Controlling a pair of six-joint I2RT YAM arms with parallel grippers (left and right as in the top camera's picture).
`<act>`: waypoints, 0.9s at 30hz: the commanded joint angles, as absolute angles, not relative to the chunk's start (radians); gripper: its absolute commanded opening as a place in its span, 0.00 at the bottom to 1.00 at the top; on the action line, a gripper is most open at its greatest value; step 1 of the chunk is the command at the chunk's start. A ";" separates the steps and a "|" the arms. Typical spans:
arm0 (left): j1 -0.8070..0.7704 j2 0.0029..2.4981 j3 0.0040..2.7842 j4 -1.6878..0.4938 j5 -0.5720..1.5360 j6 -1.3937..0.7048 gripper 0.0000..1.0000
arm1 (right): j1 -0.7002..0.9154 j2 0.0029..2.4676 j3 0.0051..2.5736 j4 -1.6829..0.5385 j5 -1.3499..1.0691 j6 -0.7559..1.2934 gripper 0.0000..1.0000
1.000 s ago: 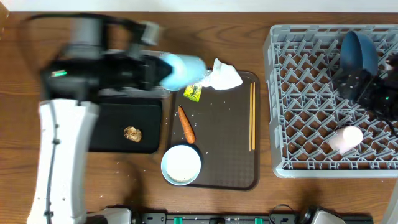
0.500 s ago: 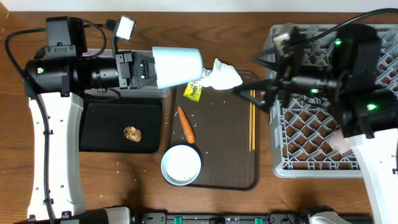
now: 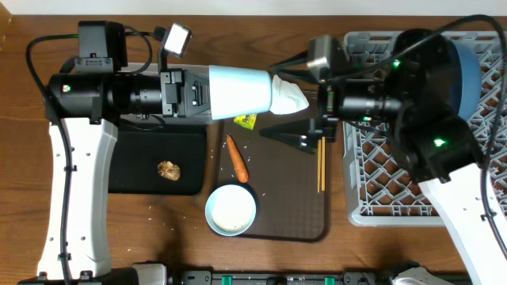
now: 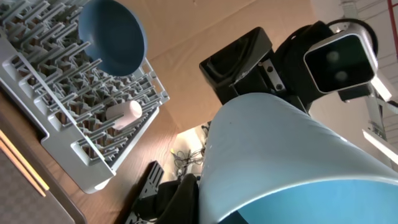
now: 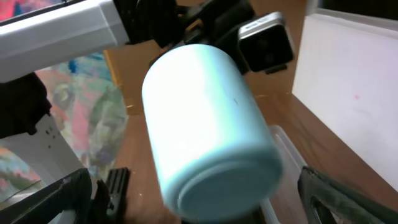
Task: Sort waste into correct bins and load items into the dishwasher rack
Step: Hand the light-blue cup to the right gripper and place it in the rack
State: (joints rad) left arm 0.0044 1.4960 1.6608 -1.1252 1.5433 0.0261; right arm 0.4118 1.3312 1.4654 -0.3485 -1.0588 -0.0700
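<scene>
The dish (image 3: 463, 71) and pink cup (image 4: 123, 112) are racked, lump (image 3: 168, 169) binned; left gripper (image 3: 192, 93) clamps the blue cup (image 3: 238, 91) above the brown tray (image 3: 293, 206) before the spread-open right gripper (image 3: 273, 99); carrot (image 3: 238, 158), tissue (image 3: 289, 96), wrapper (image 3: 245, 120), bowl (image 3: 231, 210), chopsticks (image 3: 321, 170) are left.

Carrot (image 3: 238, 158) on tray (image 3: 285, 198) — rack (image 3: 371, 194) right of tray.
</scene>
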 commanded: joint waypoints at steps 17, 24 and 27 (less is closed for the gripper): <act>-0.042 1.485 1.660 -1.105 1.467 0.028 0.50 | 0.442 1.378 1.477 -0.279 -1.065 0.054 0.52; -0.029 1.485 1.660 -1.102 1.310 0.028 0.63 | 0.262 1.300 1.477 -0.460 -1.019 0.043 0.50; -0.029 1.485 1.660 -1.102 1.284 0.028 0.65 | 0.162 1.246 1.477 -0.592 -0.911 0.038 0.49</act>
State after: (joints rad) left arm -0.0338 1.4944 1.6608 -1.0996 1.3472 0.0231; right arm 0.2283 1.3056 1.4654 -0.5465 -1.0035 0.0460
